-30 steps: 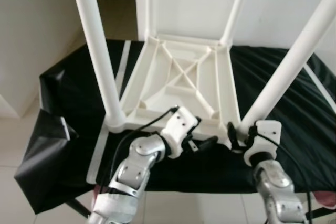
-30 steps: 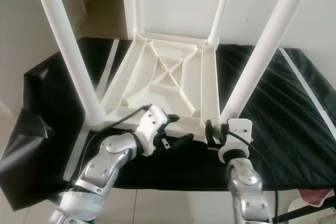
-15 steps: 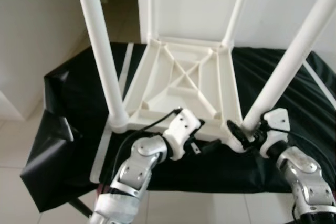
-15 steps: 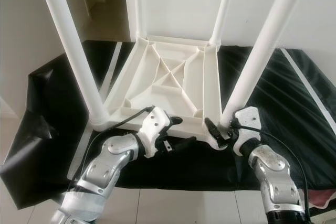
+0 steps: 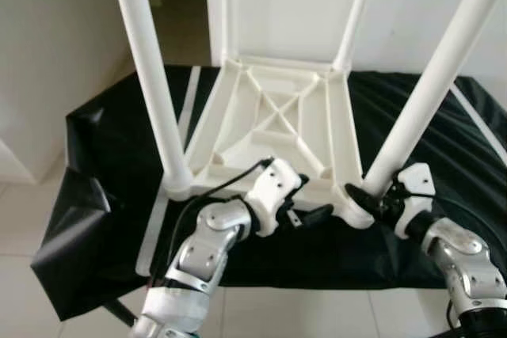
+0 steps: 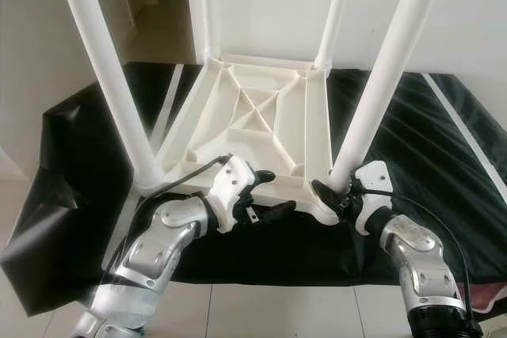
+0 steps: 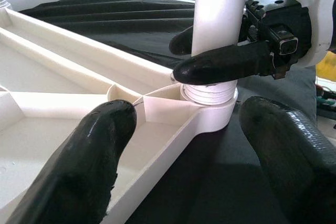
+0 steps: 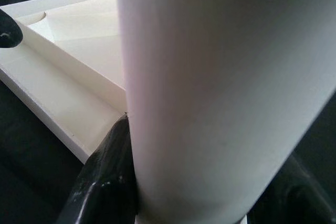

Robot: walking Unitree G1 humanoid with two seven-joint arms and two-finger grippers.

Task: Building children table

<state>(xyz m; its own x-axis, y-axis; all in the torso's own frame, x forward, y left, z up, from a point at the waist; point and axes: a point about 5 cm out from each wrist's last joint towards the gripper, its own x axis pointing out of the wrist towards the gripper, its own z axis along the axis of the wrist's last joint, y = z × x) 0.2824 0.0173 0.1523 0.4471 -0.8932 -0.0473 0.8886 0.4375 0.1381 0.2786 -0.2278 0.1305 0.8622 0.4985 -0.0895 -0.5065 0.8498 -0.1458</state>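
- I see the four white legs run out of frame at the top in both eye views, so their upper ends are cut off; the two far legs stand against a white wall and are hard to separate from it.
- In the right wrist view the near-right leg [image 8: 210, 93] is so close that I make out little more than its blurred white surface, a corner of the frame and one black finger [image 8: 107, 182] pressed against its base.
- The right gripper [image 6: 329, 195] is closed around the base of that leg just above its socket: in the left wrist view I see one finger [image 7: 226, 66] across the front of the leg and the other tip behind it, touching it on both sides.
- The left gripper [image 5: 305, 213] sits at the near edge of the table, left of that corner; its fingers are spread wide and hold nothing (one hangs over the ribbed underside, the other over the cloth outside the rim).
- The children's table [image 5: 277, 128] lies upside down, its underside facing up, on a black cloth [image 5: 103, 148] that covers a stand.
- The near-left leg [image 5: 154, 93] rises in front of the cloth's left part and blocks some of it; pale floor tiles [image 5: 24, 227] lie below and to the left.
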